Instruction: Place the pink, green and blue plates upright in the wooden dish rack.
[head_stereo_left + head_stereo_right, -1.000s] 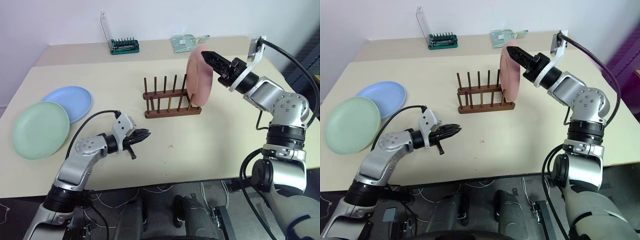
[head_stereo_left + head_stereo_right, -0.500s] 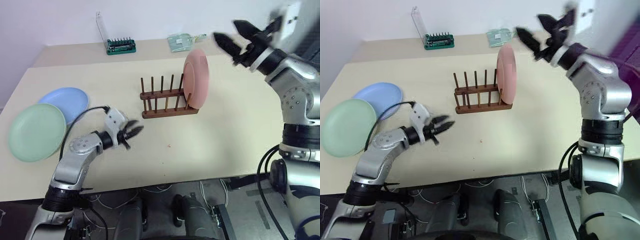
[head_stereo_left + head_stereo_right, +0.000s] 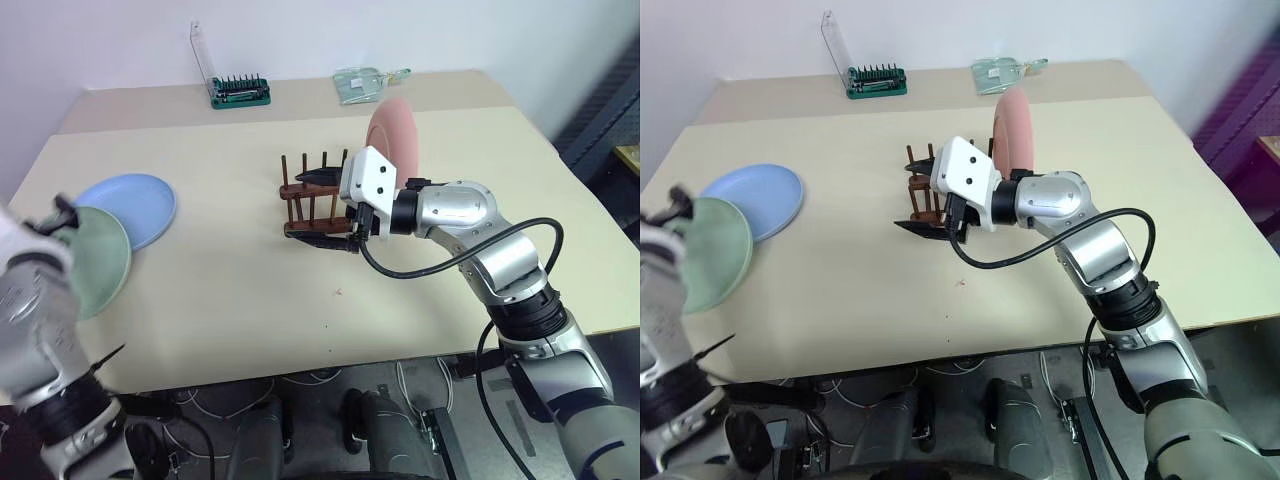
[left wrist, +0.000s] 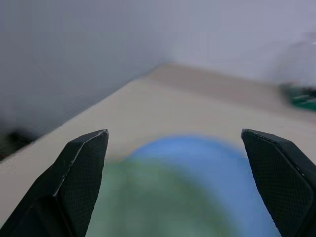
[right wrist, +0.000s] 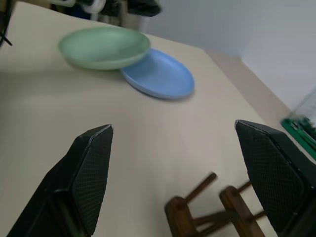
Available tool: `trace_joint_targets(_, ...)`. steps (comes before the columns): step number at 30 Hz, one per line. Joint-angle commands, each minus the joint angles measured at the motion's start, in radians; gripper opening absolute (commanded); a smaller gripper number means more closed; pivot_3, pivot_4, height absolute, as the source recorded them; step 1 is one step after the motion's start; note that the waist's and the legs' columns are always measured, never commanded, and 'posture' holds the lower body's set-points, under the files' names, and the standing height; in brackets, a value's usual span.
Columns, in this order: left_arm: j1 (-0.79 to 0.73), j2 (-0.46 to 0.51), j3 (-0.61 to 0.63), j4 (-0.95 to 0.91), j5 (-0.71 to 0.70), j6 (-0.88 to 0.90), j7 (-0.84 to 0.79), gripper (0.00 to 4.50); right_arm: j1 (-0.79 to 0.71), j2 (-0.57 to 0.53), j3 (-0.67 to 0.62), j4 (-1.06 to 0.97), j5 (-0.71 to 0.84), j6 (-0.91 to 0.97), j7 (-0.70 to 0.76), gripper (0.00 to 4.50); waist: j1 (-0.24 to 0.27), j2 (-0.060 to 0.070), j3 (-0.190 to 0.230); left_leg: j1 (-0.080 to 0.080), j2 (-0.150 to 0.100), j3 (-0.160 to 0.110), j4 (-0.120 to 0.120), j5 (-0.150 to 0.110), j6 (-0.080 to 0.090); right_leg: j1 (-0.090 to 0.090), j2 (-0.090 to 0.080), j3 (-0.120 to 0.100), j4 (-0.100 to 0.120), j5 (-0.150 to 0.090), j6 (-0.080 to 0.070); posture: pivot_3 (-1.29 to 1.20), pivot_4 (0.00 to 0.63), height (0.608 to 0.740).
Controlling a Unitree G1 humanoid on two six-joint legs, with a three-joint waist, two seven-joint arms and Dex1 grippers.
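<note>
A: What do we have nearest to us?

B: On the near left, our left gripper hangs over the left edge of the table. In its wrist view the two black fingers stand wide apart with nothing between them, and the green plate and blue plate lie blurred ahead of them.

A: And those two plates, how do they lie?

B: Both lie flat on the left side of the table. The green plate is the nearer one and its far rim overlaps the near rim of the blue plate, so they touch.

A: Farther in, toward the middle?

B: Our right arm reaches across to the left, and the right gripper sits level in front of the wooden dish rack, at its left end. Its fingers are spread, one high and one low, holding nothing. Whether they touch the rack's pegs we cannot tell.

A: Is anything in the rack?

B: The pink plate stands upright at the rack's right end, behind the right forearm, which hides its lower part.

A: And at the far edge?

B: A green tool holder with a clear lid raised stands far left of centre, and a clear packet lies to its right.
</note>
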Motion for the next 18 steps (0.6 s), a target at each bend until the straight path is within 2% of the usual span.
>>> trace_joint_targets(1, 0.058, -0.019, 0.111, -0.095, -0.051, 0.107, 0.053, 4.42, 0.001, 0.022, 0.013, -0.002, -0.029, -0.034, 0.023, 4.03, 0.003, -0.002, 0.000, 0.000, 0.000, -0.001, 0.000, 0.000, 0.000, 0.000, 0.000, 0.000, 0.000, -0.001, 0.001, 0.00, 0.150, 0.730)
trace_joint_targets(4, 0.068, -0.101, 0.238, -0.128, -0.158, 0.192, 0.109, 4.42, -0.001, 0.041, 0.018, 0.023, -0.048, -0.048, 0.034, 4.03, 0.011, -0.004, 0.000, 0.000, 0.000, -0.003, 0.001, 0.000, -0.001, 0.001, 0.000, -0.002, 0.000, -0.002, 0.000, 0.00, 0.150, 0.730)
trace_joint_targets(11, 0.069, -0.186, 0.309, -0.078, -0.262, 0.241, 0.181, 4.42, 0.005, 0.059, 0.007, 0.034, -0.070, -0.057, 0.047, 4.03, 0.024, -0.005, -0.001, 0.000, 0.000, -0.002, 0.002, 0.000, -0.001, 0.001, 0.000, -0.002, 0.000, -0.002, -0.004, 0.00, 0.150, 0.730)
trace_joint_targets(13, 0.058, -0.203, 0.321, -0.047, -0.286, 0.234, 0.206, 3.89, 0.006, 0.060, 0.000, 0.034, -0.074, -0.054, 0.041, 4.03, 0.024, -0.006, -0.001, 0.000, 0.000, -0.002, 0.002, 0.000, -0.001, 0.001, 0.000, -0.002, 0.000, -0.002, -0.004, 0.00, 0.150, 0.730)
trace_joint_targets(15, 0.056, -0.203, 0.316, -0.025, -0.300, 0.227, 0.216, 3.13, 0.009, 0.059, -0.005, 0.030, -0.079, -0.051, 0.036, 4.03, 0.024, -0.006, -0.001, 0.000, 0.000, -0.002, 0.002, 0.000, -0.002, 0.001, 0.000, -0.002, 0.000, -0.002, -0.004, 0.00, 0.150, 0.730)
trace_joint_targets(18, 0.036, -0.193, 0.289, 0.008, -0.330, 0.218, 0.214, 1.55, 0.020, 0.054, -0.011, 0.017, -0.084, -0.045, 0.029, 4.03, 0.026, -0.006, -0.001, 0.000, 0.000, -0.002, 0.002, 0.000, -0.001, 0.001, 0.000, -0.002, 0.000, -0.002, -0.005, 0.00, 0.150, 0.730)
